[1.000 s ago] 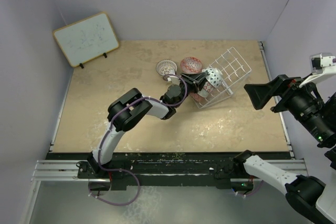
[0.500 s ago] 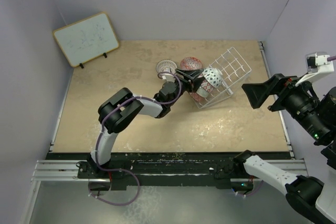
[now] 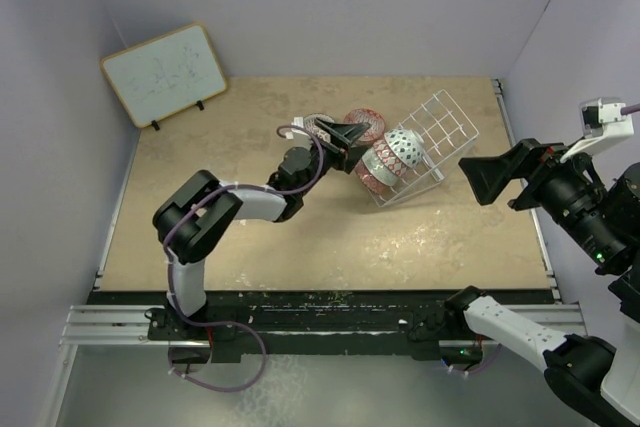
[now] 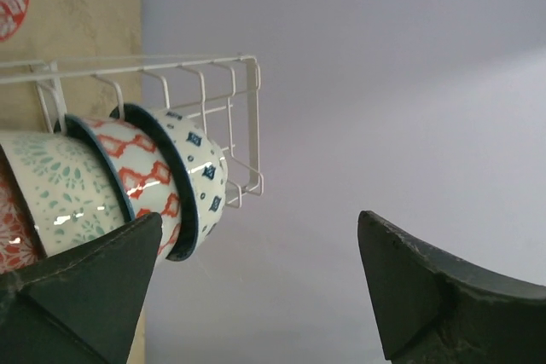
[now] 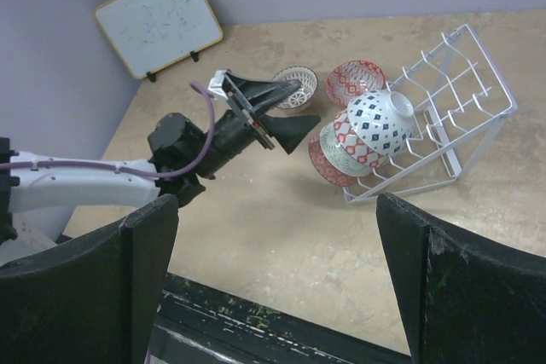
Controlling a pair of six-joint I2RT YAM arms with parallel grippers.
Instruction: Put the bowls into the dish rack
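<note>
The white wire dish rack (image 3: 440,132) stands tilted at the back right of the table. Several bowls are nested on their sides at its near-left end, outermost a blue-diamond bowl (image 5: 380,122), then a red-lattice bowl (image 4: 141,178) and a pale green bowl (image 4: 60,193). A red bowl (image 3: 363,123) and a white-lattice bowl (image 5: 298,87) sit on the table left of the rack. My left gripper (image 3: 348,142) hangs open just left of the nested bowls, touching none. High at the right, my right gripper (image 5: 277,210) is open and empty.
A wood-framed whiteboard (image 3: 163,72) leans at the back left corner. Purple walls close in the table on three sides. The left arm (image 3: 240,205) stretches across the table's middle toward the rack.
My left gripper has opened wide and drawn back leftward from the rack. The blue-diamond bowl stays nested in the rack. The right arm has barely shifted.
</note>
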